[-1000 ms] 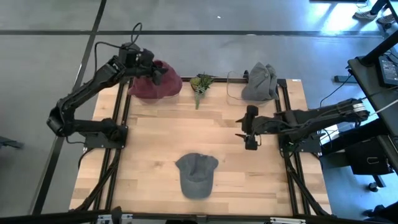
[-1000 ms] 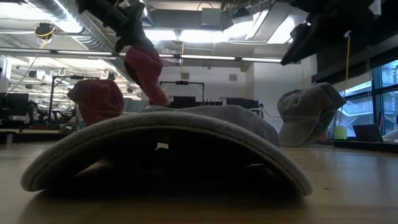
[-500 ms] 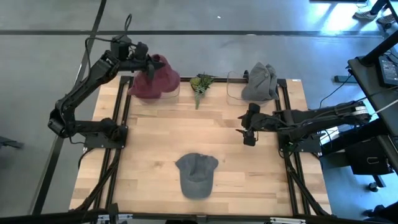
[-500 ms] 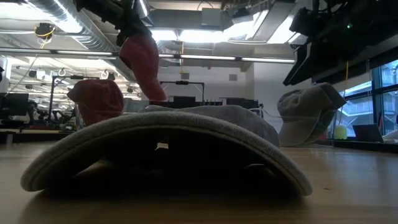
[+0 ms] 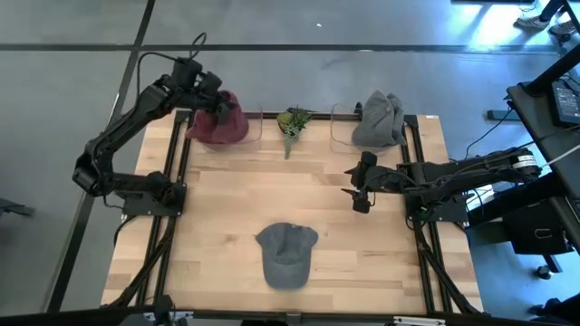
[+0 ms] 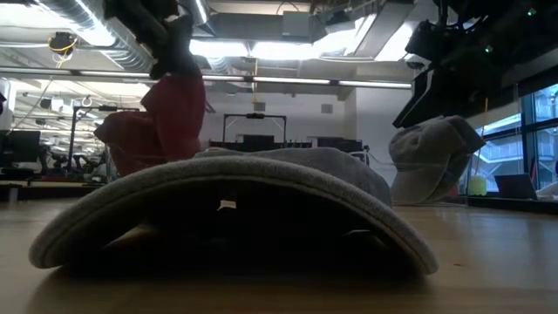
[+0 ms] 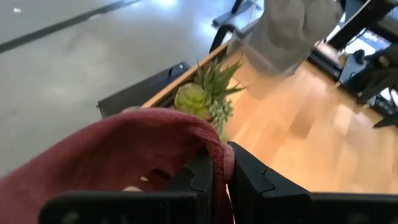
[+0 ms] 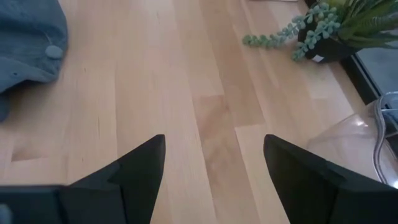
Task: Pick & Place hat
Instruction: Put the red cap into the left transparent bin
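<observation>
My left gripper (image 7: 221, 177) clenches the red hat (image 7: 118, 149); right gripper (image 8: 214, 168) spread, blue cap (image 8: 28, 37) beyond it. No readable writing.

Maroon hat (image 5: 220, 125), blue-grey cap (image 5: 287, 254), green plant (image 5: 293, 122)

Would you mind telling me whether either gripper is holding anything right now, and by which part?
The left gripper pinches the red hat by its fabric edge. The right gripper is open and holds nothing.
</observation>
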Controlling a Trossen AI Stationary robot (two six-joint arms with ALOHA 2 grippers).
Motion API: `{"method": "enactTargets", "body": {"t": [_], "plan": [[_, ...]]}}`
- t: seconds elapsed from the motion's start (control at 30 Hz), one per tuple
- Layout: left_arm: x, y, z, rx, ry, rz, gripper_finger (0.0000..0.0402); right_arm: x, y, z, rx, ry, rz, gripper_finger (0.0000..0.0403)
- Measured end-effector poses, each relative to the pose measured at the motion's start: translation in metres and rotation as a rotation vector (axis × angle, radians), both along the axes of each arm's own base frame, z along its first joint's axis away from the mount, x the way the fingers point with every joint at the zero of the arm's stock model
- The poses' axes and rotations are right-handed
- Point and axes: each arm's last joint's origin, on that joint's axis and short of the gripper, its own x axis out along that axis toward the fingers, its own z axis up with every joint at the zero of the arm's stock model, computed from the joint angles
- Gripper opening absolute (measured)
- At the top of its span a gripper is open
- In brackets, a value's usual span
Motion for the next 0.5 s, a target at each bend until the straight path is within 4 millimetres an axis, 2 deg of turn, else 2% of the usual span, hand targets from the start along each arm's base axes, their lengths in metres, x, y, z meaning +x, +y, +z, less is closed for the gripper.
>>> {"method": "enactTargets", "body": {"t": [0.27,0.5], "plan": [[0.000,0.009,-0.023,-0.034,0.233,0.088,0.0024,0.000,0.000,0.000,0.002,-0.007,-0.001,0.0271],[0.001,0.014,-0.030,-0.049,0.287,0.152,0.0024,0.000,0.000,0.000,0.001,-0.007,-0.002,0.0271]]}}
